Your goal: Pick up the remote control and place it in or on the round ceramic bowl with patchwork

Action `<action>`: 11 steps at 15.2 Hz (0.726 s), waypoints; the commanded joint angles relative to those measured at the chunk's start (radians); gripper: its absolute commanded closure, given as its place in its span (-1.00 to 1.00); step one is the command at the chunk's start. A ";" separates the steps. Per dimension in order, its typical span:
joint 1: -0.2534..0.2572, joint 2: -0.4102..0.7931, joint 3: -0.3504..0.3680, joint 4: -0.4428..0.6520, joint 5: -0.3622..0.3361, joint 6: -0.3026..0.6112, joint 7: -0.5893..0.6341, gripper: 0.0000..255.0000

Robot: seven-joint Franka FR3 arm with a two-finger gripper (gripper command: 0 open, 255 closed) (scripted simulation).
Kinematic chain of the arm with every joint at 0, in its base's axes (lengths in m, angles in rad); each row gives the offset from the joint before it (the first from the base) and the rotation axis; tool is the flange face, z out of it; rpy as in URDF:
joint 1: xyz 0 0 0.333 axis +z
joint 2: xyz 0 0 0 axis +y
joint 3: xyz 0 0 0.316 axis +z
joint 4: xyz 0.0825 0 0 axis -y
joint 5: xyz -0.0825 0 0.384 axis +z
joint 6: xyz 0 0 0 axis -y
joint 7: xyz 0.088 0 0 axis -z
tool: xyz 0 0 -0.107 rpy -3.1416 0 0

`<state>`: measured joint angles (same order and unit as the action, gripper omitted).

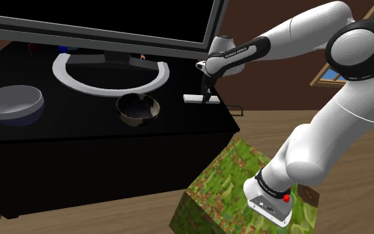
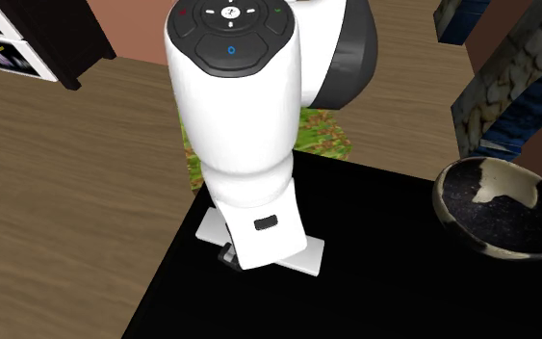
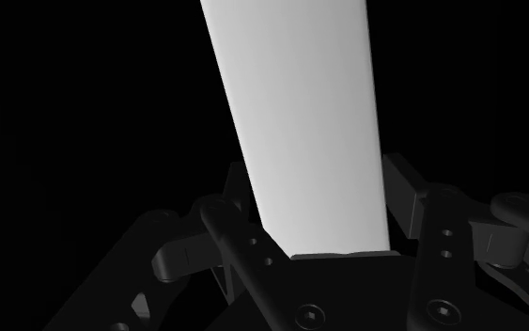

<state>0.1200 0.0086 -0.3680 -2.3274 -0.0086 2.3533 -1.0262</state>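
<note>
There are two bowls: one dark patchwork bowl (image 1: pixel 138 108) and one pale bowl (image 1: pixel 11 103). There is one white remote control (image 1: pixel 192 98), one monitor (image 1: pixel 112 20), one table (image 1: pixel 72 129) and one robot arm (image 1: pixel 291 30).

Somebody's living room, I'd say: a big TV (image 1: pixel 112 20) stands on a black table (image 1: pixel 179 121) just behind the fingers (image 1: pixel 205 90), wood floor (image 1: pixel 278 126) below.

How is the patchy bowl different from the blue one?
The patchwork bowl is dark with cream patches; the blue bowl is pale inside, dark blue outside. The patchwork bowl sits nearer the white remote than the blue bowl. Both sit upright on the black table.
</note>
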 commanded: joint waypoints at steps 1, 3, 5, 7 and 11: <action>0.001 -0.018 0.001 0.010 -0.009 -0.027 0.008 1.00; 0.001 -0.036 0.001 0.020 -0.017 -0.054 0.014 1.00; 0.001 -0.053 0.002 0.032 -0.024 -0.081 0.019 1.00; 0.002 -0.068 0.003 0.044 -0.031 -0.109 0.024 1.00; 0.002 -0.097 0.006 0.072 -0.042 -0.164 0.032 1.00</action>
<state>0.1215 -0.0825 -0.3628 -2.2631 -0.0478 2.2033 -0.9966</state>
